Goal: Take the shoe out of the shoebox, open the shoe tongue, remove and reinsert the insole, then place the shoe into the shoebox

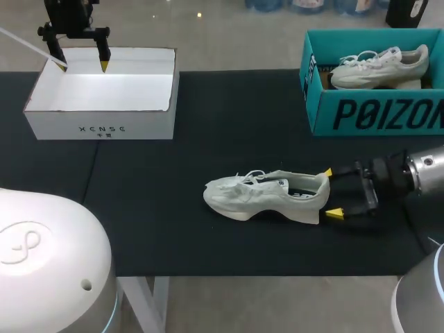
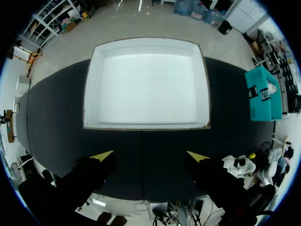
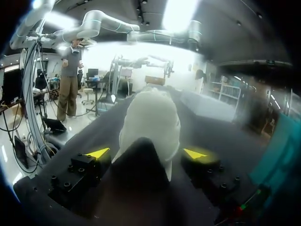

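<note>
Black table (image 1: 173,229): shoe (image 1: 267,198) mid-table, right fingers (image 1: 334,214) spread flanking its heel; left fingers (image 1: 104,66) spread above shoebox (image 1: 104,128) rim.

My left arm (image 1: 69,17) stands above the table's far left corner, pointing straight down; the left gripper (image 1: 83,66) hangs there with its fingertips (image 2: 104,154) spread wide apart. My right arm (image 1: 424,168) comes in low over the table's right edge, lying nearly level and aimed toward the table's middle; the right gripper (image 1: 331,193) sits close above the tabletop, turned so one finger is on the far side and one on the near side, jaws parted.
</note>
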Robot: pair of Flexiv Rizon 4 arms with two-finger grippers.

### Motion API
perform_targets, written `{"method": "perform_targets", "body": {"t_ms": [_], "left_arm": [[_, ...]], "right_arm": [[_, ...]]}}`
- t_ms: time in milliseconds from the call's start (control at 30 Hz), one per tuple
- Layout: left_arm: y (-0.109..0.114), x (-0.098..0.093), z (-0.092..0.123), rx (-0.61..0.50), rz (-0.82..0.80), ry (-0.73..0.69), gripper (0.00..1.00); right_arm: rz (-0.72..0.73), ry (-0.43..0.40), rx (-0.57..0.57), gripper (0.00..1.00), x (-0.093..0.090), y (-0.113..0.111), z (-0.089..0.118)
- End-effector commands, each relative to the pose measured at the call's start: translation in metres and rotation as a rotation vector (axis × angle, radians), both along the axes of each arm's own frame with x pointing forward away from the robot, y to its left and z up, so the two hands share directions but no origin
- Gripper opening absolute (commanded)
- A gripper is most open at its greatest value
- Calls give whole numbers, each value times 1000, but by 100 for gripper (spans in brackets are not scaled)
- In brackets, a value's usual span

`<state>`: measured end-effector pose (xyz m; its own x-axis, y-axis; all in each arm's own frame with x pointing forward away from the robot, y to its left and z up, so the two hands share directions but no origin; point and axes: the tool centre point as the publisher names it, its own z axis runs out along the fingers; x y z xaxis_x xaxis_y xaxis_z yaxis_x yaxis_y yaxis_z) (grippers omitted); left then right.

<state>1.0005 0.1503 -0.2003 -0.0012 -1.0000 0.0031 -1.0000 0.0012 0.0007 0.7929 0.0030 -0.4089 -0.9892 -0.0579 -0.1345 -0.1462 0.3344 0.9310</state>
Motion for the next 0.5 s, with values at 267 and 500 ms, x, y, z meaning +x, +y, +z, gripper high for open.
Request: {"method": "perform_targets", "body": {"t_ms": [267, 500], "left_arm": [[0, 0, 0, 1, 1, 1, 100], [0, 0, 0, 1, 1, 1, 100]], "right_arm": [[5, 22, 14, 100, 14, 12, -13], [4, 33, 14, 100, 19, 16, -14]]}}
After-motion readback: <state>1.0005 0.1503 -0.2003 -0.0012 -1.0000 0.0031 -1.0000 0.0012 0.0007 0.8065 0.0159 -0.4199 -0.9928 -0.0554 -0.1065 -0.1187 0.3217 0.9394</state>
